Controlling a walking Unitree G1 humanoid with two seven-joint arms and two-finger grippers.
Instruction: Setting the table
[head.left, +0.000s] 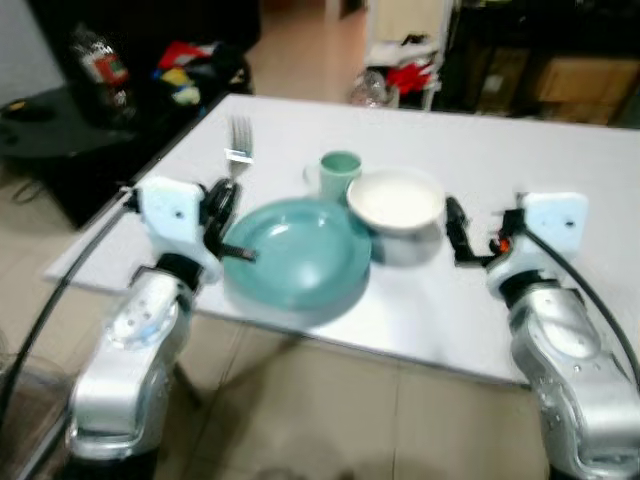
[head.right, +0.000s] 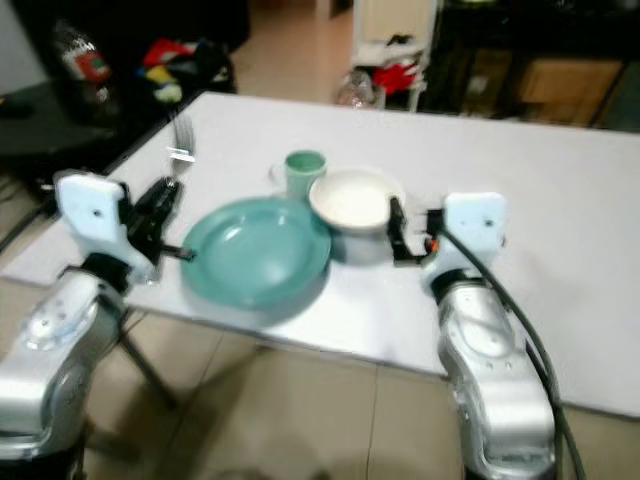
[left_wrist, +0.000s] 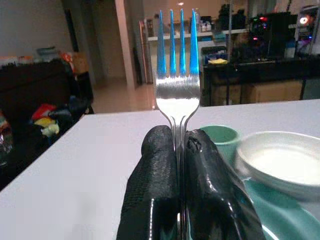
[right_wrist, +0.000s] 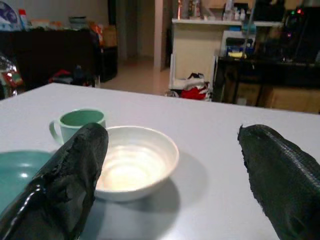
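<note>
Both silver arms reach over the white table (head.left: 560, 150): left gripper (left_wrist: 182, 150) pinches a fork (left_wrist: 177, 75) upright; right gripper (right_wrist: 175, 165) gapes wide, holding nothing.

Both eye views look forward and down from the robot's head onto the near edge of the white table (head.left: 520, 150), with the right eye's picture shifted sideways so that the teal plate (head.left: 298, 252), white bowl (head.left: 397, 203) and green cup (head.left: 340, 172) sit further to its left side. The left wrist view looks low and level along the left gripper (left_wrist: 181, 150), very close to the fork (left_wrist: 177, 80) and out across the tabletop to the dark room beyond. The right wrist view looks equally low between the fingers of the right gripper (right_wrist: 172, 165), and both wrist views share the bowl, cup and plate rim with the head views.
</note>
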